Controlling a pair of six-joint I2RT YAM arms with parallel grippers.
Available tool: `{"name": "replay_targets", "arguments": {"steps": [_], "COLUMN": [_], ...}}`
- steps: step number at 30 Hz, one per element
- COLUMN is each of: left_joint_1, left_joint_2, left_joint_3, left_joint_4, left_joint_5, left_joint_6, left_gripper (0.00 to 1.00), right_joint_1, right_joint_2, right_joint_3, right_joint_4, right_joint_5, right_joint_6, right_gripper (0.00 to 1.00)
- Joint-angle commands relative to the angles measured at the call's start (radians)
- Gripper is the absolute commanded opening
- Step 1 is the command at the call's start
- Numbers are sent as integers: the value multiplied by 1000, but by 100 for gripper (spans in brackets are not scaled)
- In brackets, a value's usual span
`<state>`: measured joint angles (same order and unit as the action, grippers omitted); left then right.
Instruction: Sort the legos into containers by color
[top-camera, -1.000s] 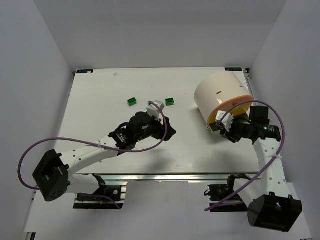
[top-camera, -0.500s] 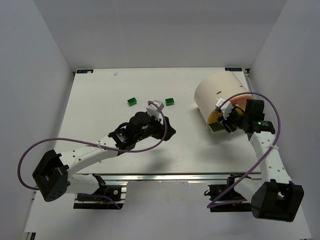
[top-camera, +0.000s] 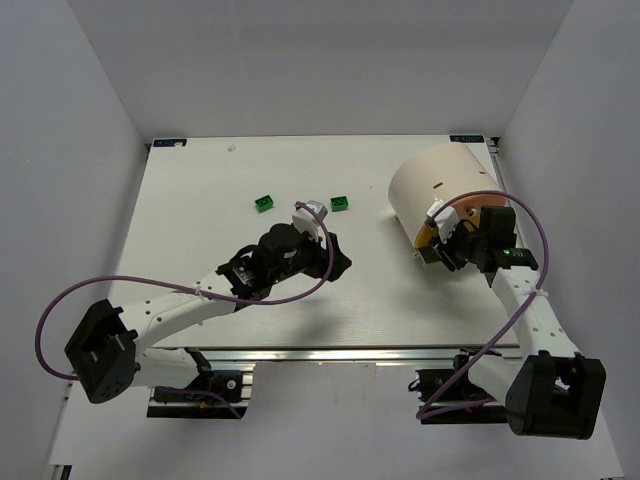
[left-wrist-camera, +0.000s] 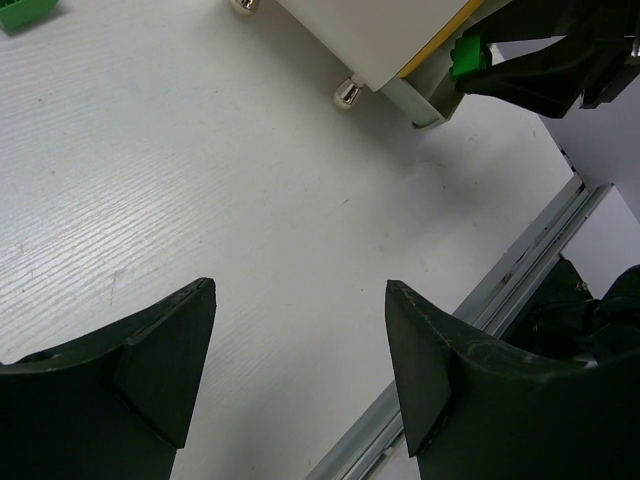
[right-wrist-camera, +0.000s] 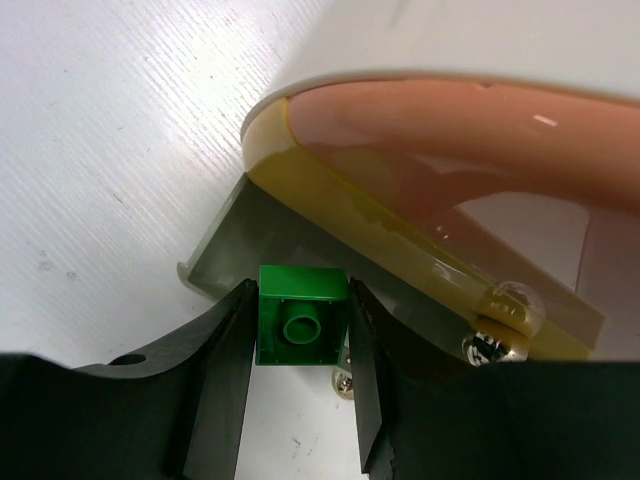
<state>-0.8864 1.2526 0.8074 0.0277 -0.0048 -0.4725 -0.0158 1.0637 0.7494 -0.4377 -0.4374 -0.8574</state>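
Right of frame, the right gripper (right-wrist-camera: 300, 312) clamps a green brick (right-wrist-camera: 302, 322) beside the tub (top-camera: 432, 183), while the left gripper (left-wrist-camera: 300, 340) hangs wide open over the surface (left-wrist-camera: 200, 180) mid-frame.

White table (top-camera: 190, 180) between plain pale walls (top-camera: 60, 110)

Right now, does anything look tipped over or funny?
Yes: the big cream tub seems to lie tilted, its orange face turned sideways toward the right gripper rather than up. That gripper's jaws pinch a green brick by it. Nothing looks spilled or broken.
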Motion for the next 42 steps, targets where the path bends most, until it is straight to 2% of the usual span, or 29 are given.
{"name": "replay_targets", "arguments": {"steps": [1,5,6,13,17,18,21,22,23,26,27,28,29,31,32,33,35,42], "left_joint_1": [3,3,3,3,13,26,64,75,86,128,139,159,168,184,199,208,234,294], "left_joint_2": [-27,-22,-22,10,66,105,222,257,296,464,506,583,623,710,735,757,815,959], "left_joint_3": [39,41,41,75,153,174,301,340,378,556,602,687,725,820,849,874,944,1128], "left_joint_4": [-3,-2,-2,-22,-61,-89,-191,-224,-294,-408,-478,-512,-559,-587,-600,-621,-637,-706], "left_joint_5": [-11,-12,-12,-18,-14,-15,-29,-29,-41,-66,-76,-81,-84,-87,-89,-89,-84,-145], "left_joint_6": [-9,-14,-18,-52,-101,-121,-182,-186,-192,-201,-201,-198,-190,-186,-189,-193,-224,-477], "left_gripper": [78,78,78,79,79,78,66,52,45,33,36,44,61,72,75,81,84,87], "right_joint_1": [14,14,13,14,14,14,14,13,14,13,13,13,14,13,13,11,13,13], "right_joint_2": [15,24,27,-2,-33,-45,-76,-82,-87,-91,-88,-84,-82,-73,-73,-79,-91,-93], "right_joint_3": [-8,-15,-15,4,42,57,119,139,159,244,280,298,310,343,349,352,341,306], "right_joint_4": [71,88,86,50,-2,-12,-62,-81,-97,-189,-231,-252,-269,-318,-332,-338,-332,-271], "right_joint_5": [31,42,40,39,34,32,54,60,60,49,39,1,-29,-148,-191,-231,-317,-322], "right_joint_6": [37,53,55,61,89,118,196,213,230,302,317,331,336,327,308,302,296,322], "right_gripper": [33,44,51,56,55,51,34,30,19,0,0,0,13,40,68,73,82,81]}}
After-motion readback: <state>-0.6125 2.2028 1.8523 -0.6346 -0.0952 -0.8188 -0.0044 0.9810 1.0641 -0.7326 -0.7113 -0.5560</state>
